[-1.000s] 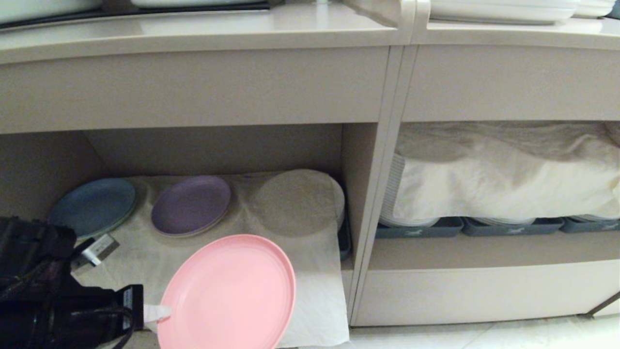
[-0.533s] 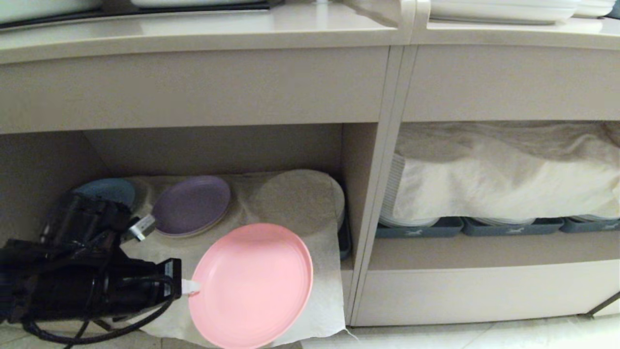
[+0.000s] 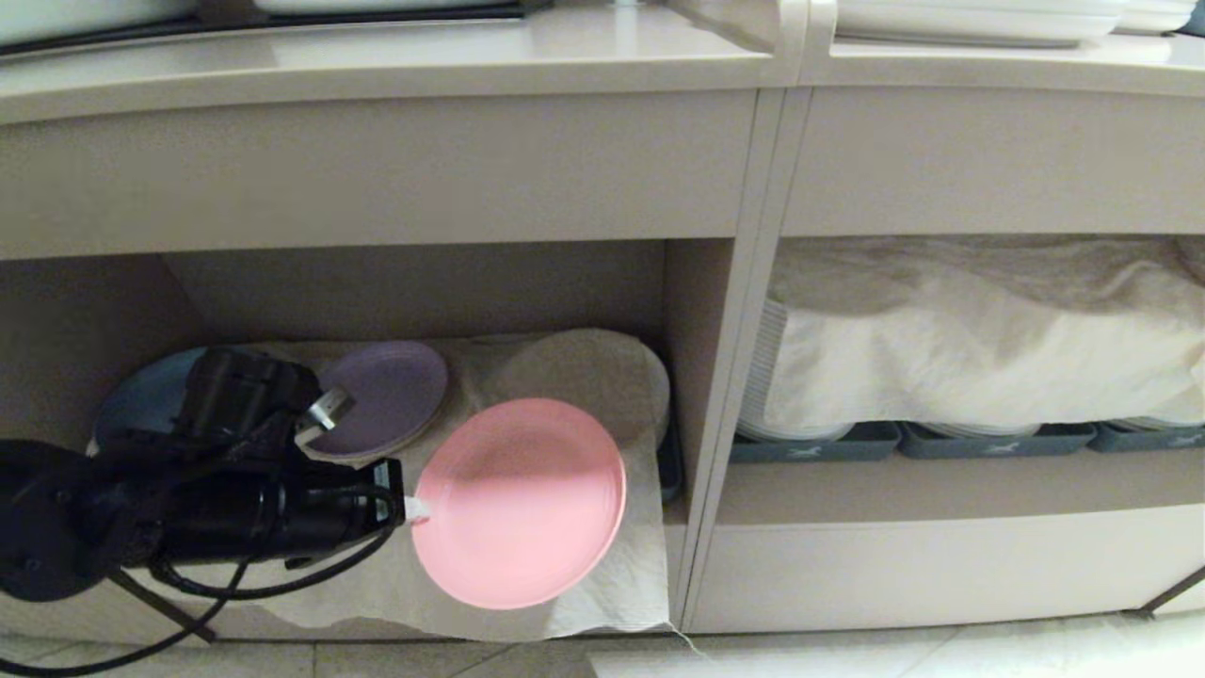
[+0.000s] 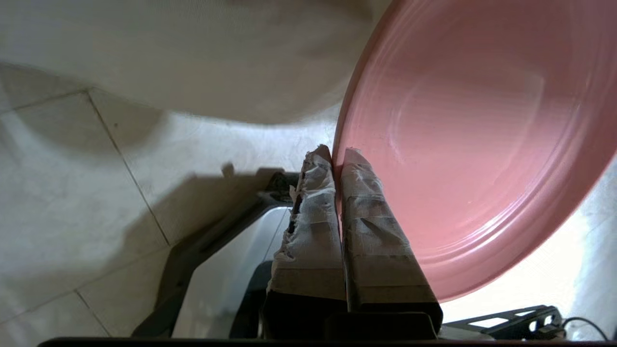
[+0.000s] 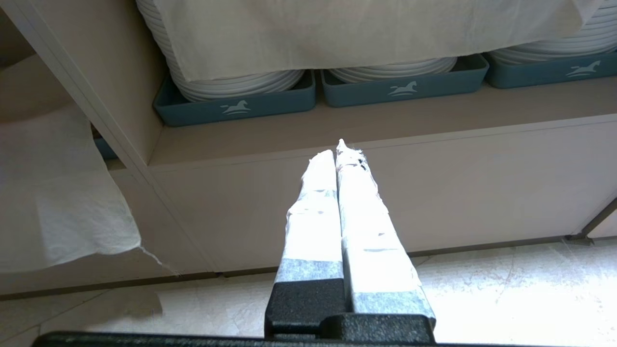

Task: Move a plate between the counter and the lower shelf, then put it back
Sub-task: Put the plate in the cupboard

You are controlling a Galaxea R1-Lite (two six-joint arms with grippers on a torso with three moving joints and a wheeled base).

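The pink plate [image 3: 520, 504] hangs tilted over the front of the white cloth [image 3: 602, 593] in the lower shelf [image 3: 424, 282], just before a cloth-covered round stack [image 3: 584, 381]. My left gripper [image 3: 414, 511] is shut on the plate's left rim. In the left wrist view its taped fingertips [image 4: 356, 164] pinch the rim of the plate [image 4: 472, 144], one on each face. The counter [image 3: 377, 66] runs above the cubby. My right gripper [image 5: 338, 150] is shut and empty, low before the cabinet's base panel, outside the head view.
A purple plate [image 3: 391, 395] and a blue plate [image 3: 141, 405] lie on the cloth behind my left arm. A divider wall [image 3: 701, 377] stands right of the pink plate. The right cubby holds grey-blue trays [image 3: 810, 444] of white plates under a cloth [image 3: 979, 348].
My left arm has carried the pink plate to the right and inward, toward the cubby. The black arm now covers part of the blue plate.
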